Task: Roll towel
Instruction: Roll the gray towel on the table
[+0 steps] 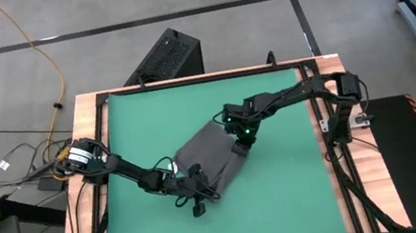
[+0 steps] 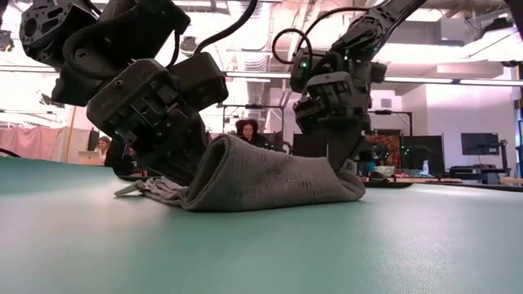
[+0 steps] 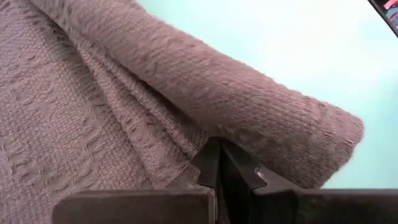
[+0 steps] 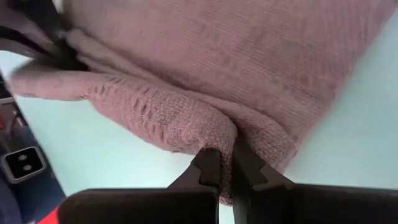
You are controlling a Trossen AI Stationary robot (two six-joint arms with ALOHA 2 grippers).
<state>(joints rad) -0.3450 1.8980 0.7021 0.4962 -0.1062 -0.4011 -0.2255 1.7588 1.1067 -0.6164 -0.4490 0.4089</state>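
Observation:
The dark grey towel (image 1: 210, 154) lies on the green mat (image 1: 133, 120) near its middle, and its near-right edge is turned over into a thick roll (image 2: 270, 180). My left gripper (image 1: 194, 190) is at the roll's near end, shut on the cloth. My right gripper (image 1: 240, 136) is at the roll's far end, also shut on the cloth. In the low view the roll stands highest beside the left gripper (image 2: 176, 159) and slopes down toward the right gripper (image 2: 335, 151). The white tag shows at the towel's left corner. My left gripper pinches a fold of the towel (image 3: 208, 140) between its two shut fingers, in the crease where the roll meets the flat cloth, near the roll's near end. The fingers slant down from the table's left side. The cloth there is down on the mat and the flat part lies slack. My right gripper pinches the rolled edge (image 4: 231, 134) near its far end between its two shut fingers. The fingers come from above, slanting down, and lie across the roll. The roll is bunched at the fingertips, and that end rests on the mat.
The mat has free room on all sides of the towel. A wooden frame (image 1: 86, 111) borders it. A black box (image 1: 169, 56) stands on the floor beyond the far edge. A person (image 2: 245, 131) sits in the room behind the table.

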